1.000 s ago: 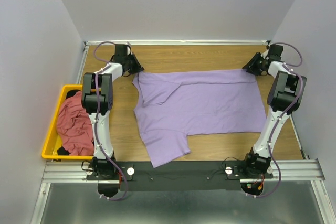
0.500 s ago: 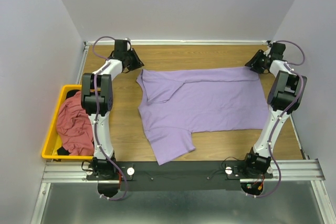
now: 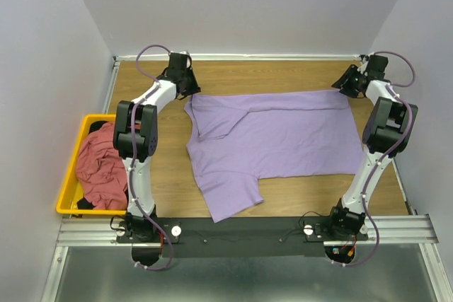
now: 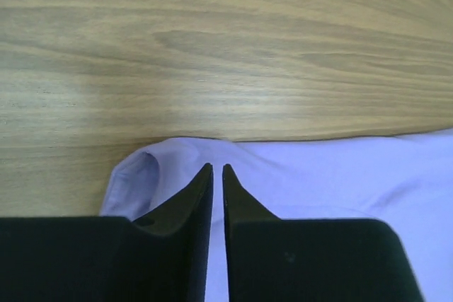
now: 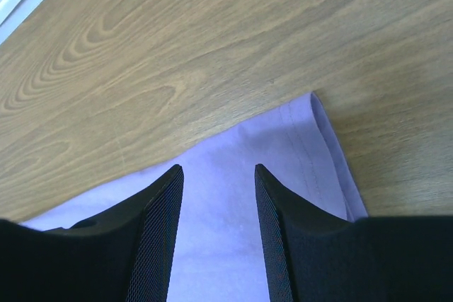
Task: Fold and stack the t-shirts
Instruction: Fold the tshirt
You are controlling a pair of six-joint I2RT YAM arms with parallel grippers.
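The lavender t-shirt (image 3: 276,136) lies spread flat on the wooden table, one sleeve pointing toward the near edge. My left gripper (image 3: 188,91) is at its far left corner. In the left wrist view its jaws (image 4: 216,168) are nearly together above the cloth's edge (image 4: 318,167), with a small raised fold beside them. My right gripper (image 3: 346,87) is at the far right corner. In the right wrist view it (image 5: 217,167) is open, over the hemmed corner (image 5: 311,146), which lies flat. A red-pink shirt (image 3: 100,164) sits in the bin, with a dark one (image 3: 90,204) under it.
The yellow bin (image 3: 69,175) stands off the table's left edge. A metal rail (image 3: 233,56) runs along the back edge by the white walls. Bare wood (image 3: 159,160) lies between the shirt and the bin. The black base bar (image 3: 241,230) is at the near edge.
The lavender shirt slid slightly right and back, then stopped. The left gripper moved right to the shirt's far left corner. The right gripper shifted a little up and right.
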